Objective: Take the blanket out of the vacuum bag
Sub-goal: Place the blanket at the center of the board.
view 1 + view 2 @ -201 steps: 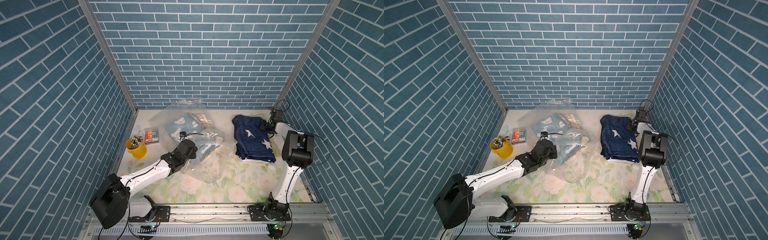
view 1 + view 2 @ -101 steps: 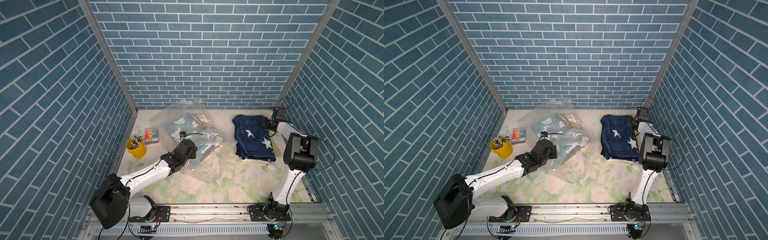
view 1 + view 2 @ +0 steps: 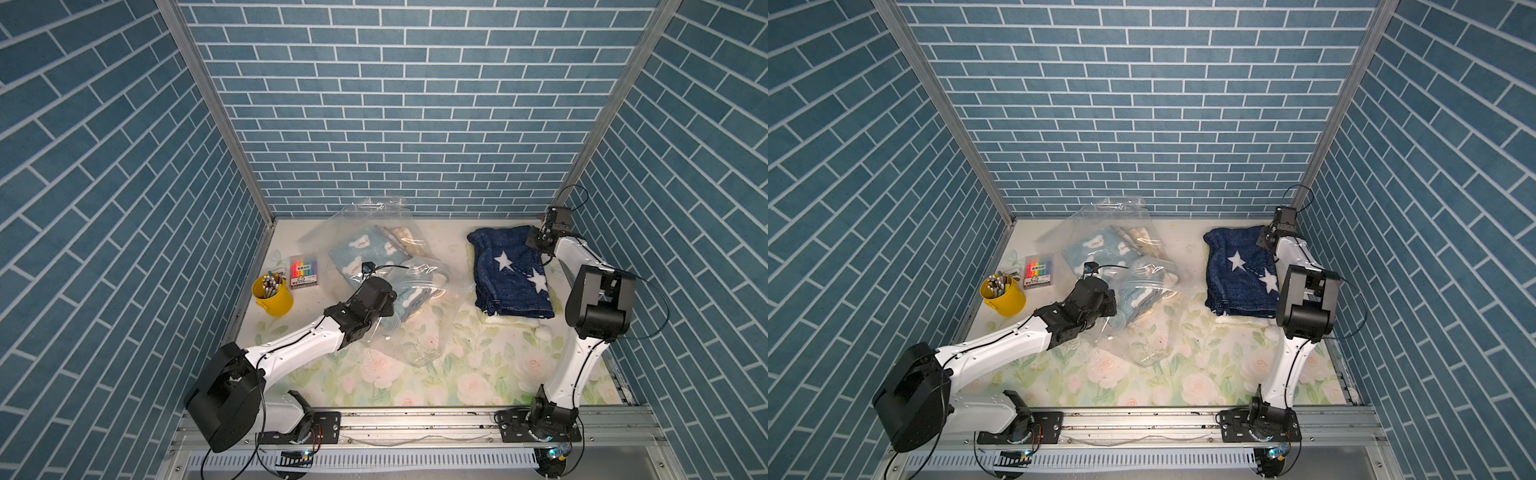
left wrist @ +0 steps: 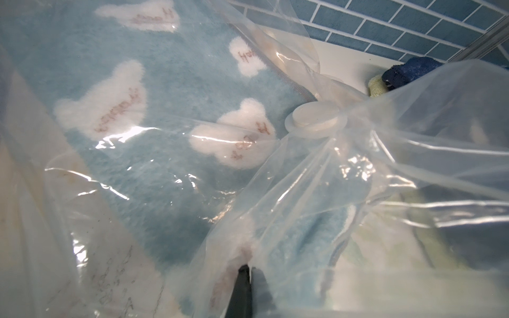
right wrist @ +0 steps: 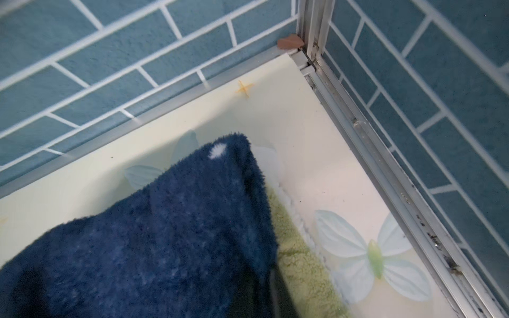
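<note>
Closed left jaws pinch the vacuum bag (image 4: pixel 303 206); right jaws, gap unseen, beside navy blanket (image 3: pixel 511 274).

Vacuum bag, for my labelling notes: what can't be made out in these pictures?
- Left gripper: left wrist view, cut off by the edge, only its tips show; top views, hidden under its wrist.
- Right gripper: jaws too small in top views; right wrist view, navy blanket hides them.
- Vacuum bag mouth: lost in clear creases, every view.
</note>
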